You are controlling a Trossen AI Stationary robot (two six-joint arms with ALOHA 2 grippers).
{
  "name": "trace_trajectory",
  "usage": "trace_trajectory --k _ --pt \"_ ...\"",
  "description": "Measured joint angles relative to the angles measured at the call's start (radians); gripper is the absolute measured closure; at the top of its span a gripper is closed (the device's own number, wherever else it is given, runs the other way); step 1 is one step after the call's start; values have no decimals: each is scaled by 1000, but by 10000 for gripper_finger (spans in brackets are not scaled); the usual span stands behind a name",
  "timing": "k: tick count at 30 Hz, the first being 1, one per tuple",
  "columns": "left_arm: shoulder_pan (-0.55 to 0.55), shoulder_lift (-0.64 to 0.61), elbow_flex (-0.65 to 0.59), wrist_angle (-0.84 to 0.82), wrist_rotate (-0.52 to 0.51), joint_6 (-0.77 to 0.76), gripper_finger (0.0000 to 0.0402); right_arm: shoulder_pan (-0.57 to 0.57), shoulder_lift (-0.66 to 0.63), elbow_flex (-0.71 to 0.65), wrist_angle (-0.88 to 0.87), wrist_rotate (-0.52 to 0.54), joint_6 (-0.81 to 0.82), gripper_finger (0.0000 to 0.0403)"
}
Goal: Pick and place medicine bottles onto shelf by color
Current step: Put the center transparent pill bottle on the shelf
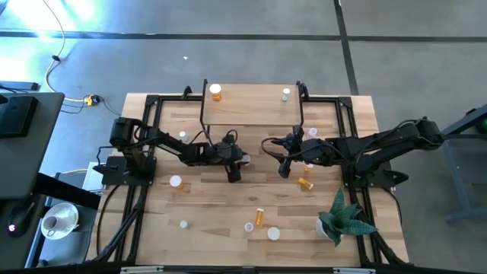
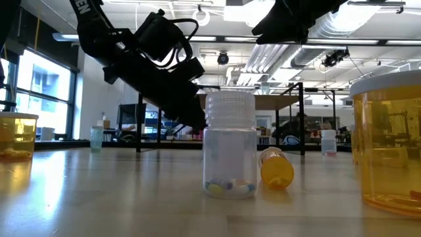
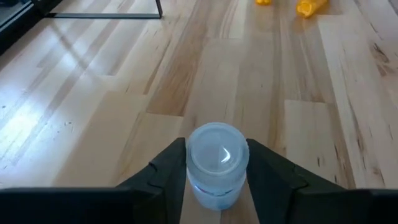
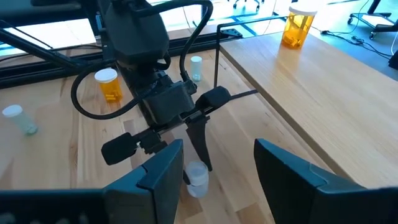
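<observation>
Both arms are matte black, jointed in chunky segments, with black cables looping loose along them. The left gripper (image 4: 186,134) has flat, tapering dark fingers (white lettering marks one arm link beyond it).

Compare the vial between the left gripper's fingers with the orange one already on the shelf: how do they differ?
The clear vial sits on the table between the left gripper's fingers; the orange bottle stands free on the shelf. The clear vial's body is colourless, the orange bottle's amber. The clear vial looks slimmer than the orange bottle. Both are upright with pale caps.
</observation>
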Motion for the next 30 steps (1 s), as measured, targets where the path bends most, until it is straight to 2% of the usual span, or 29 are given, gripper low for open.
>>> trace_trajectory --k 7,15,22,26,30 --pt "0 -61 -1 -32 5 -5 268 0 0 0 0 0 -6 214" --pt "0 -264 -1 -128 -1 17 268 0 0 0 1 0 -1 214" --pt "66 -478 4 -159 -147 147 268 0 0 0 1 0 0 214" --pt "147 -541 85 -221 -161 150 268 0 0 0 5 0 0 214" --pt "240 -541 219 -360 -126 150 268 0 0 0 7 0 0 214"
